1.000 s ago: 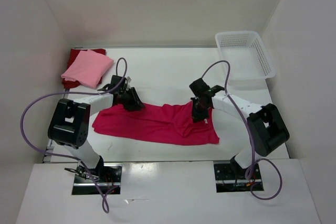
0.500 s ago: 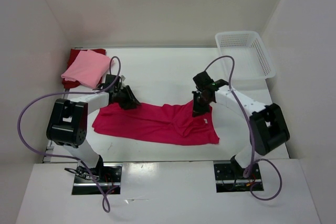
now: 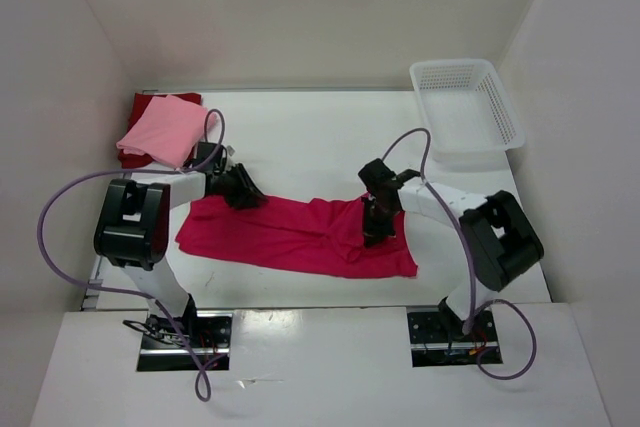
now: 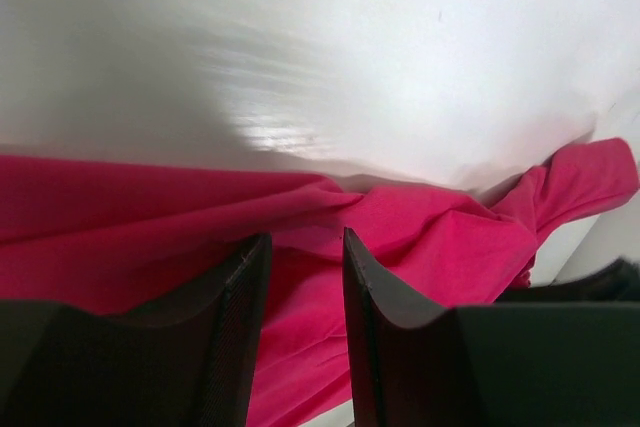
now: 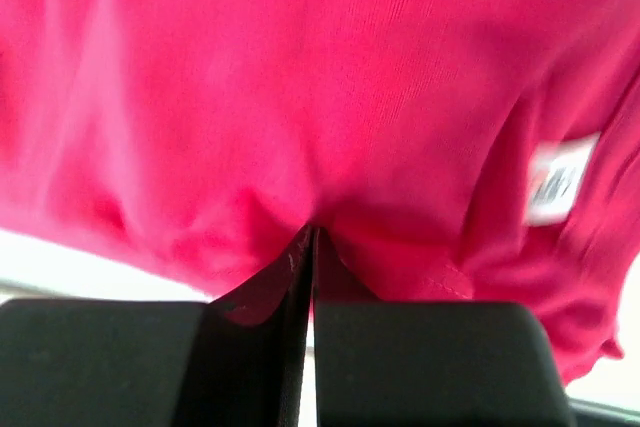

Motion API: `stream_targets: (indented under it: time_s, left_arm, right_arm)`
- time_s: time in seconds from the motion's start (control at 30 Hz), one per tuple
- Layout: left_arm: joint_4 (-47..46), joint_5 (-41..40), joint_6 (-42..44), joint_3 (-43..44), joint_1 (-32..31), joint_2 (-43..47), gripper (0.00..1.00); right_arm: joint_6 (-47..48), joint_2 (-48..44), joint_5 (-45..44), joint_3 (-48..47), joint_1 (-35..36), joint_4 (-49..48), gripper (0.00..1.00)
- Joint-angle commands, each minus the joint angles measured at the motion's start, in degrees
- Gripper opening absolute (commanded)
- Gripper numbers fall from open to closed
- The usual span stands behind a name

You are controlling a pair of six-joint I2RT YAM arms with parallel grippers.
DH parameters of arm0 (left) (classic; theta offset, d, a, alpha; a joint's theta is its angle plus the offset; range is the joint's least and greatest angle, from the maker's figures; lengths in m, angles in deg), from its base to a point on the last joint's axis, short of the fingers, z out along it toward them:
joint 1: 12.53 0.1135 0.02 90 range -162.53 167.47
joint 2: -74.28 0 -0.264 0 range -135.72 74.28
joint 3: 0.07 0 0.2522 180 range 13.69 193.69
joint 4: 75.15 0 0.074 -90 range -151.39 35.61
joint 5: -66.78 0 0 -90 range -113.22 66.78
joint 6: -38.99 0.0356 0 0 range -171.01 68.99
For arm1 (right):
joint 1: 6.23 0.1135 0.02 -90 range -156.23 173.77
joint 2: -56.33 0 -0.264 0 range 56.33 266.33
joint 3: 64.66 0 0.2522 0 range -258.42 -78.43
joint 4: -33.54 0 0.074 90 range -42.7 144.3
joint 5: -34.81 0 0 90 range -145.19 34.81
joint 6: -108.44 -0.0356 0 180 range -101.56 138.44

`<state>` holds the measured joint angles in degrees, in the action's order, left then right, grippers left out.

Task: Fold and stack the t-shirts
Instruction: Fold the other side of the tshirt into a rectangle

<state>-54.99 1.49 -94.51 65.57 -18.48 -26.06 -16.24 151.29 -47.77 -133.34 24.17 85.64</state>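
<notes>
Pink and dark red sit together at the far left corner of the white worktop (image 3: pixel 310 137): a light pink folded cloth t-shirt (image 3: pixel 167 129) lies on top of a dark red cloth t-shirt (image 3: pixel 148 101), whose edges show at the back and at the near left. Just right of that pile the left hand (image 3: pixel 243 192) is low over the far left corner of the bright crimson-magenta t-shirt (image 3: pixel 290 237), a soft short-sleeved cloth shirt spread lengthwise across the middle of the worktop, nearer the arms than the pile. In the left wrist view the left hand (image 4: pixel 305 247) has its two black fingers (image 4: pixel 235 297) standing apart with a narrow gap. The crimson-magenta t-shirt (image 4: pixel 420 237) shows through that gap, creased in folds that run toward the fingertips, and no cloth looks clamped between them. Farther right, the right hand (image 3: pixel 375 227) points down onto the right part of the same shirt. Its wrist view shows the right hand (image 5: pixel 308 237) with fingers pressed together, the crimson-magenta t-shirt (image 5: pixel 300 77) puckered but not pinched at their tips, and a small white sewn label (image 5: pixel 555 179) off to the right. At the far right corner stands a white plastic lattice basket (image 3: pixel 455 65), well apart from the shirt
</notes>
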Motion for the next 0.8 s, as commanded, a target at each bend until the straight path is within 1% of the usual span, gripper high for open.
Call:
stream_targets:
  time_s: [0.0, 0.03, 0.1, 0.23, 0.27, 0.3, 0.37, 0.4, 0.47, 0.5, 0.53, 0.57, 0.63, 0.67, 0.73, 0.77]
  left_arm:
    - [-1.21, 0.77, 0.44, 1.3, 2.61, -1.0, 0.42]
    - [-1.21, 0.78, 0.44, 1.3, 2.62, -1.0, 0.42]
    - [-1.21, 0.78, 0.44, 1.3, 3.32, -0.39, 0.42]
    - [-1.21, 1.3, 0.44, 0.77, 3.85, 0.14, 0.42]
    - [-1.21, 1.31, 0.44, 0.77, 3.85, 0.14, 0.42]
    - [-1.21, 1.31, 0.44, 0.25, 3.85, 1.36, 0.44]
    - [0.28, 2.01, 1.05, -0.45, 4.46, 3.29, 0.45]
    - [0.81, 1.4, 1.06, -0.46, 4.46, 6.17, 0.45]
    - [2.39, -0.27, 2.8, -0.99, 4.46, 9.0, 0.45]
    - [2.92, -0.97, 2.81, -0.99, 4.46, 10.93, 0.45]
    - [3.45, -1.76, 3.42, -0.99, 4.46, 11.56, 0.45]
    - [3.45, -1.77, 3.43, -0.99, 4.46, 11.56, 0.45]
    - [2.75, -1.25, 3.43, -1.52, 4.46, 10.78, 0.45]
    - [2.23, -1.24, 3.43, -1.52, 4.46, 10.25, 0.45]
    - [2.22, -1.24, 3.43, -1.52, 4.46, 9.64, 0.45]
    - [1.52, -0.02, 2.91, -1.52, 5.16, 9.63, 0.45]
  right_arm:
    - [-4.16, -7.93, 3.2, 4.09, 1.6, 2.78, 0.05]
    - [-4.87, -10.21, 3.74, 4.98, 2.3, 2.78, 0.05]
    - [-6.97, -11.89, 3.74, 6.22, 2.83, 3.4, 0.05]
    - [-8.82, -13.31, 5.31, 8.42, 3.36, 2.61, 0.05]
    - [-8.83, -12.61, 5.85, 9.12, 3.36, 2.0, 0.06]
    - [-8.83, -12.6, 5.85, 9.12, 3.36, 1.99, 0.1]
    - [-8.13, -12.6, 3.57, 6.16, 3.36, 3.39, 0.14]
    - [-7.6, -13.3, 3.57, 4.66, 2.66, 4.01, 0.16]
    - [-5.59, -14.44, 2.25, 0.36, 0.21, 4.62, 0.17]
    - [-4.79, -14.45, 2.25, -0.71, -3.37, 4.63, 0.14]
    - [-3.22, -13.14, 1.99, -2.81, -7.06, 3.33, 0.09]
    - [-3.2, -12.61, 1.98, -2.83, -7.1, 3.31, 0.09]
    - [-4.16, -10.77, -2.56, -2.83, -8.41, 2.0, 0.05]
    - [-4.69, -8.67, -3.2, -1.96, -8.42, 1.99, 0.05]
    - [-7.58, -7.42, -4.34, 0.76, -9.12, 0.68, 0.02]
    - [-8.3, -7.42, -3.56, 2.08, -9.12, -0.02, 0.02]
